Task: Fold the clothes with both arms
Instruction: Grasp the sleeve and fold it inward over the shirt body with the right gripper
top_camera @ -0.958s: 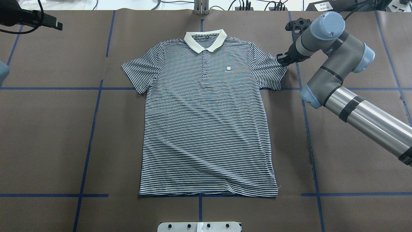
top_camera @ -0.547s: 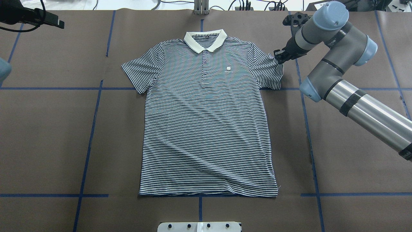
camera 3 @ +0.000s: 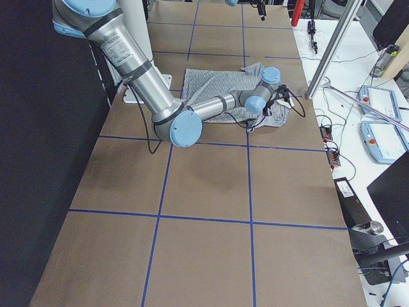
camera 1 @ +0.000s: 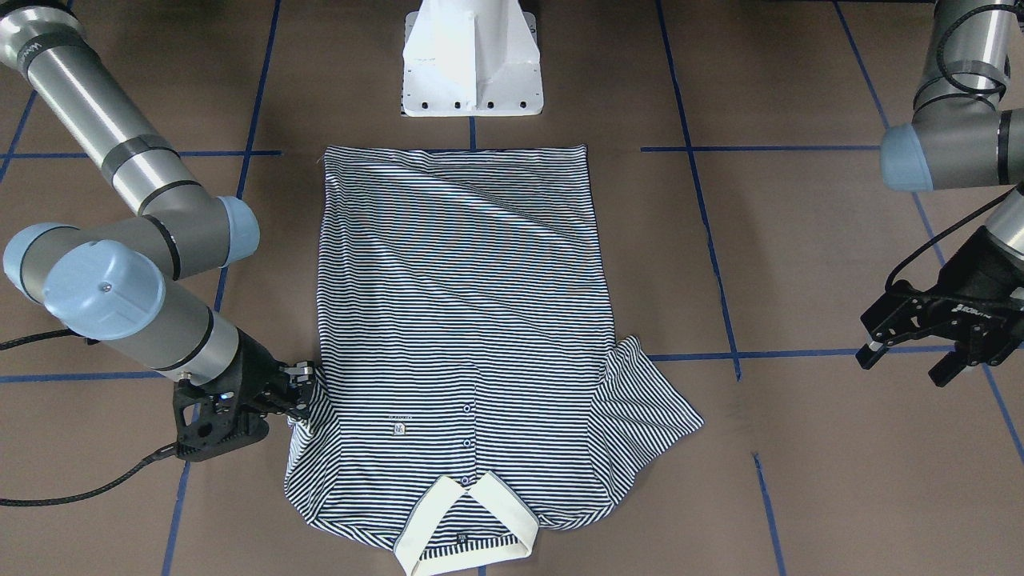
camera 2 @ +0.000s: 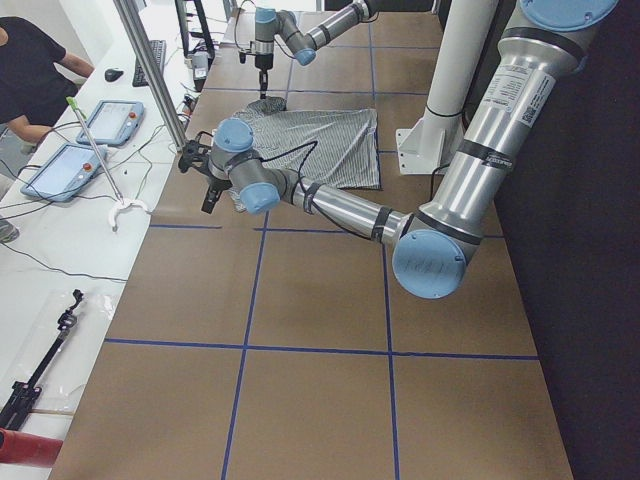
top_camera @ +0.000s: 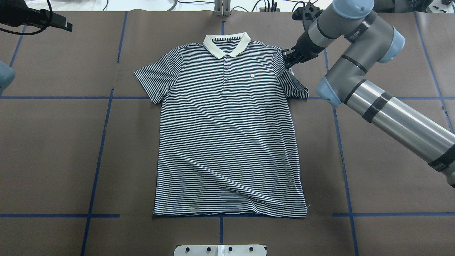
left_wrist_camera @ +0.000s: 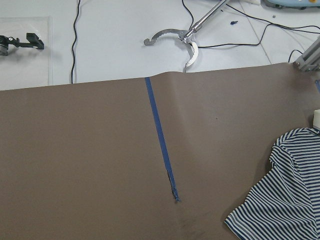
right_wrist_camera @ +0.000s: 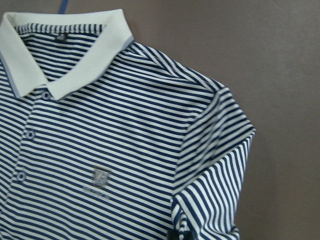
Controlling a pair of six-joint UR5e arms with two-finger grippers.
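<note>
The clothes are one navy-and-white striped polo shirt [top_camera: 227, 135] with a cream collar [top_camera: 226, 43], lying flat and face up on the brown table. My right gripper [top_camera: 288, 58] is shut on the outer edge of the shirt's sleeve [top_camera: 293, 83]. That sleeve is lifted and drawn in toward the shoulder, as the front-facing view shows at the gripper [camera 1: 302, 394]. In the right wrist view the held sleeve [right_wrist_camera: 215, 165] creases beside the chest logo [right_wrist_camera: 100, 175]. My left gripper [camera 1: 908, 364] hangs open and empty, well off the shirt's other sleeve [camera 1: 644, 408].
The white pedestal base [camera 1: 472, 56] stands just beyond the shirt's hem. Blue tape lines [top_camera: 99, 153] grid the brown table cover. Past the table's far edge is a white bench [left_wrist_camera: 115, 40] with cables and tablets, and a person [camera 2: 25, 70] stands there.
My right gripper has moved left, toward the collar, taking the sleeve edge with it. The sleeve now folds inward instead of lying spread. The left arm has barely moved.
</note>
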